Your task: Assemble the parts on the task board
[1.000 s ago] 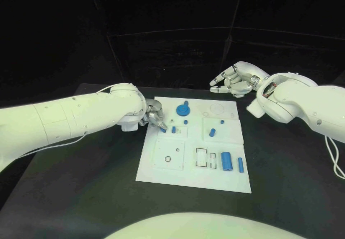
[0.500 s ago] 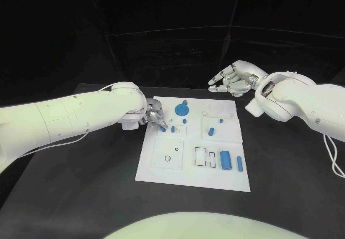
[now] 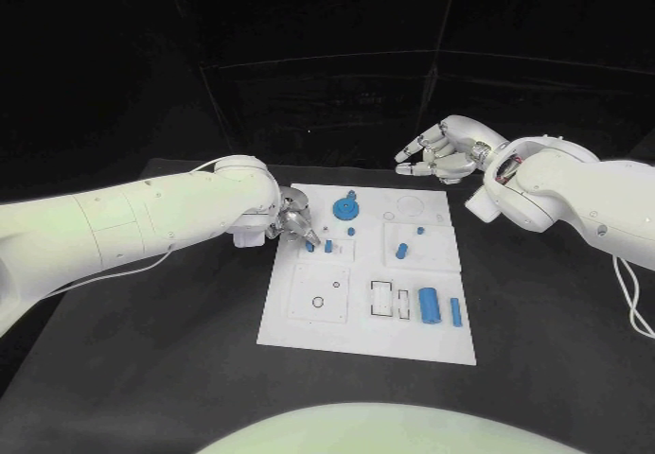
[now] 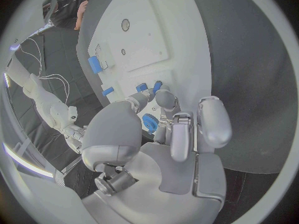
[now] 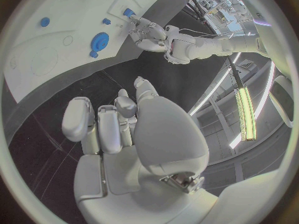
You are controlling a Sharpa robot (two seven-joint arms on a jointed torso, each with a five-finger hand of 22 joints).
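We see almost nothing shift over the last second: the table (image 3: 164, 340) and the white task board (image 3: 368, 284) sit centre frame, unmoved. The left robot hand (image 3: 296, 225) stays at the board's upper-left edge, fingers closing around a small blue part (image 3: 327, 246) there; whether it truly pinches it, we cannot tell. The right robot hand (image 3: 444, 151) still hovers upper right, fingers curled, empty. We judge insertion is ongoing.

Head camera looks down from above; both wrist cameras sit close, sharing the task board (image 3: 368, 274).
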